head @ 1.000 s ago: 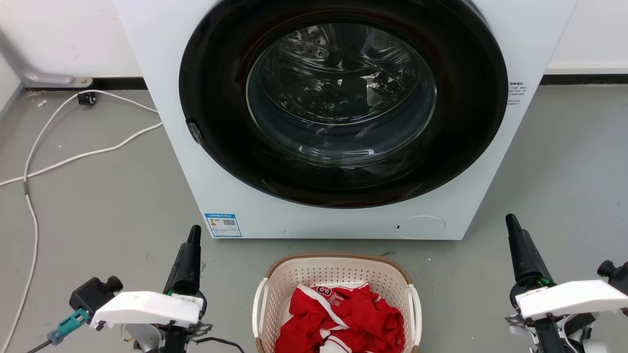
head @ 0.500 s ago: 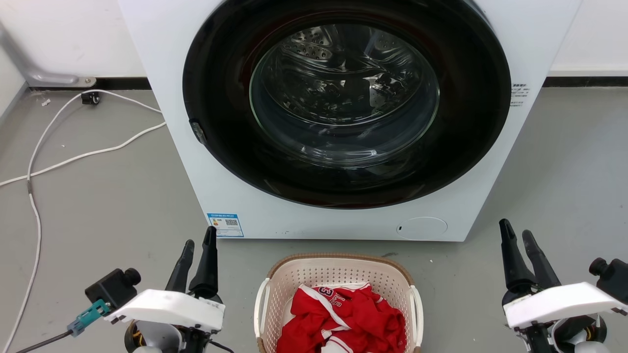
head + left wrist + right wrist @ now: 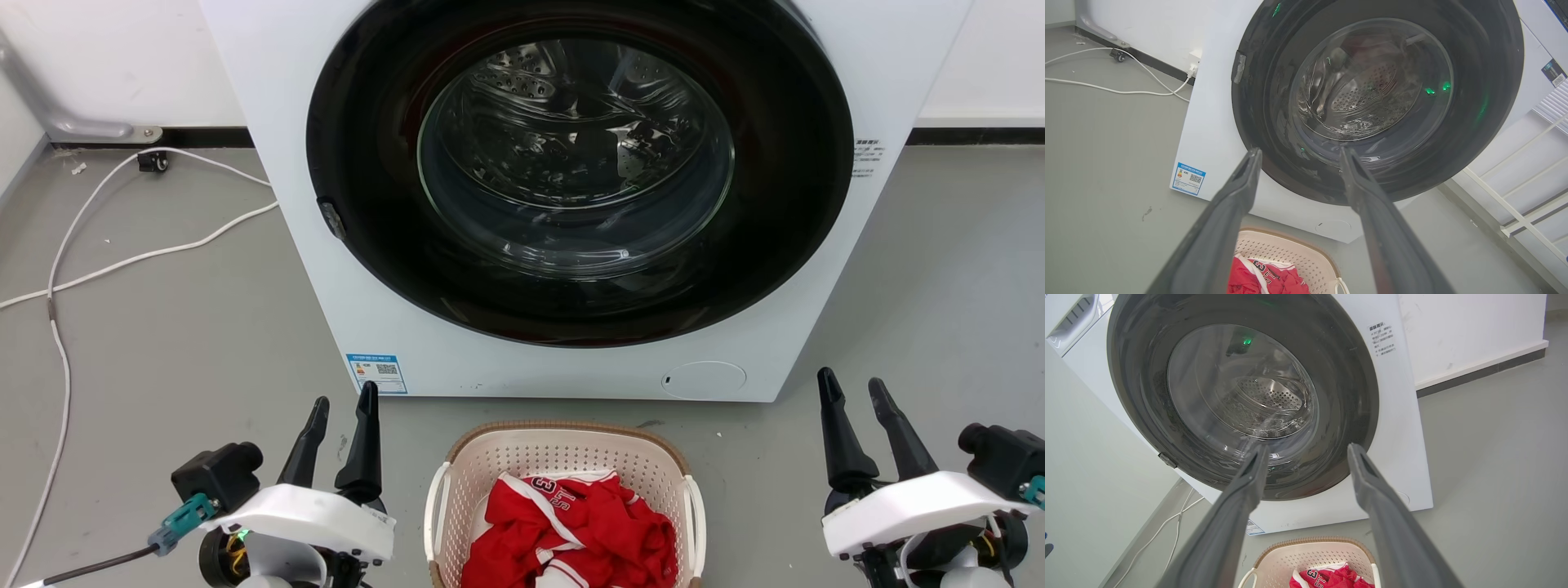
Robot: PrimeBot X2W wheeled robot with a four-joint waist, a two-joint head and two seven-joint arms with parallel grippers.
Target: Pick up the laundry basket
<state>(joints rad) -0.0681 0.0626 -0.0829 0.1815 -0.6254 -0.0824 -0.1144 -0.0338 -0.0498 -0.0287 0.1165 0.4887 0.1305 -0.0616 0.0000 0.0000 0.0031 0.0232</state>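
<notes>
Two grippers flank the laundry basket (image 3: pixel 563 427): left gripper (image 3: pixel 344 394) near its left side, right gripper (image 3: pixel 850 377) further off to its right. Both have their jaws apart, gripping nothing, clear of the basket. It sits on the grey floor (image 3: pixel 180 343), just in front of the washing machine (image 3: pixel 326 310), with a red jersey (image 3: pixel 571 523) heaped inside.

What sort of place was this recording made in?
Probably a laundry area, though it may be a test room: a white front-loading washing machine stands on a bare grey floor, with a laundry basket holding red clothing in front of it.
</notes>
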